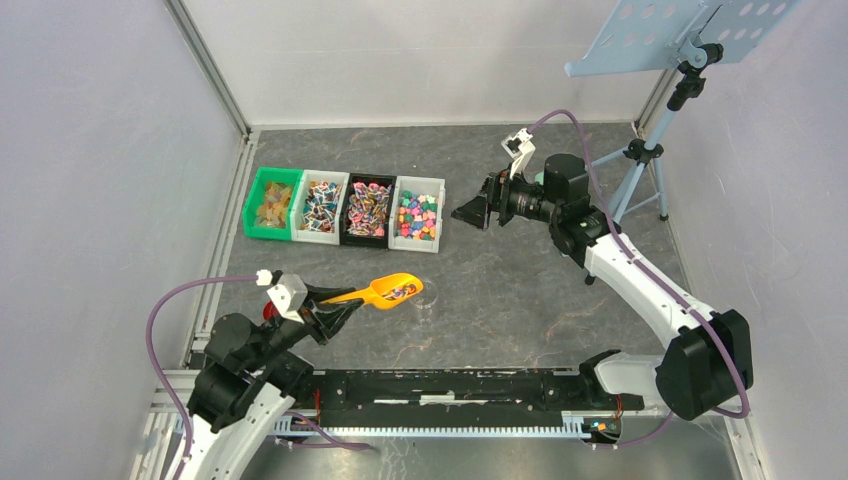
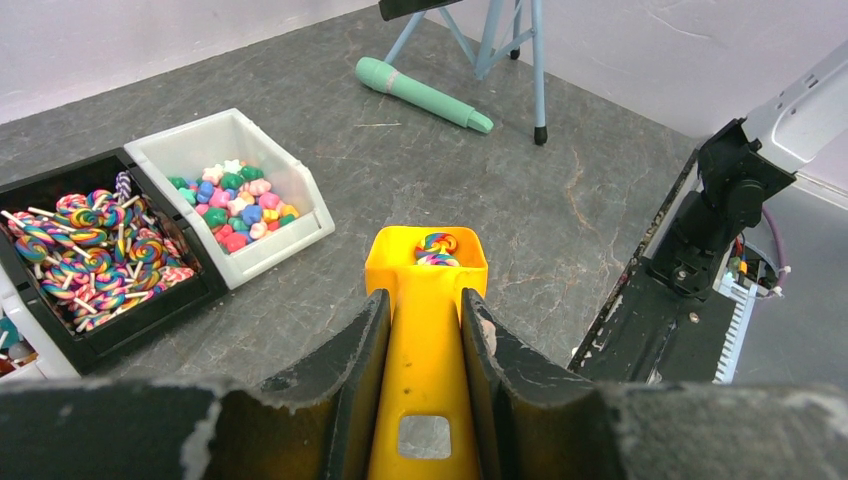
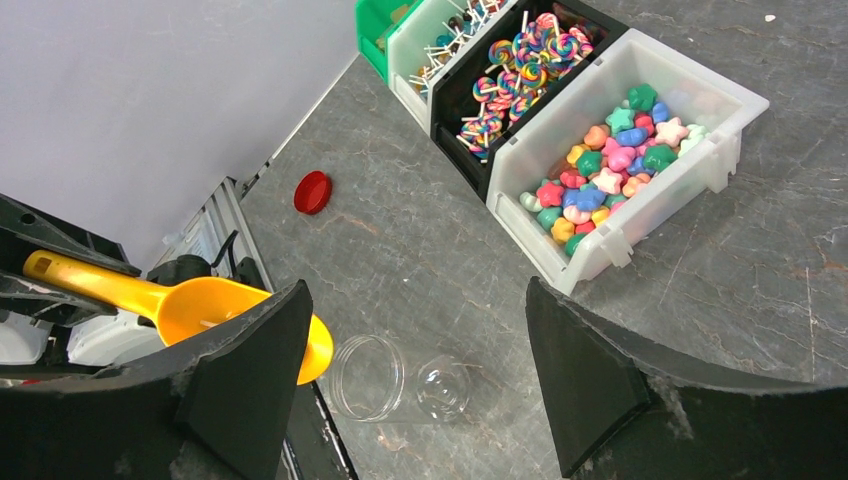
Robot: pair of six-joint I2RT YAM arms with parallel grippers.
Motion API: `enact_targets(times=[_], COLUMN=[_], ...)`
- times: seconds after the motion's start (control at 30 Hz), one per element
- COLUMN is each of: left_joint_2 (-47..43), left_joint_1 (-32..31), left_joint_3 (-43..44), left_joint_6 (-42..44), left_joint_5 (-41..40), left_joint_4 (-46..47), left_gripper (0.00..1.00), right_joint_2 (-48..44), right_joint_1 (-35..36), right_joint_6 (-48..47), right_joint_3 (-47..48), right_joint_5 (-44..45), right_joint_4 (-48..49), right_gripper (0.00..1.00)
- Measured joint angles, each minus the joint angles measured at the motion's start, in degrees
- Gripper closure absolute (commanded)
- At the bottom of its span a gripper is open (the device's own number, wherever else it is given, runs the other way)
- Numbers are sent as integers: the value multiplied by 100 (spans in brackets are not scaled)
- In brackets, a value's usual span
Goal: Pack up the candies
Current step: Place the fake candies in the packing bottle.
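No text, label, brand, number or sign can be read in any of the three views

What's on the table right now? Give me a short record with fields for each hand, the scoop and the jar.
left hand: shut on the scoop
scoop load: a few candies
right hand: open, holding nothing
jar: upright, open, looks empty
lid: lying apart from the jar
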Motion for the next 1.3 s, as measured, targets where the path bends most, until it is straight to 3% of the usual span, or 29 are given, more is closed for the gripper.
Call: enact_targets(times=[1.3], left_joint_2=[1270], left_joint_1=[0], left_joint_3=[767], left_joint_6=[4], left_joint_5=[164], left_joint_4=[-479], left_gripper=[98], right_joint_2=[2], right_joint_1=[-52], right_joint_6=[-140], right_joint_3=[-101], right_joint_5=[116], right_joint_4=[-24], right_gripper=[12])
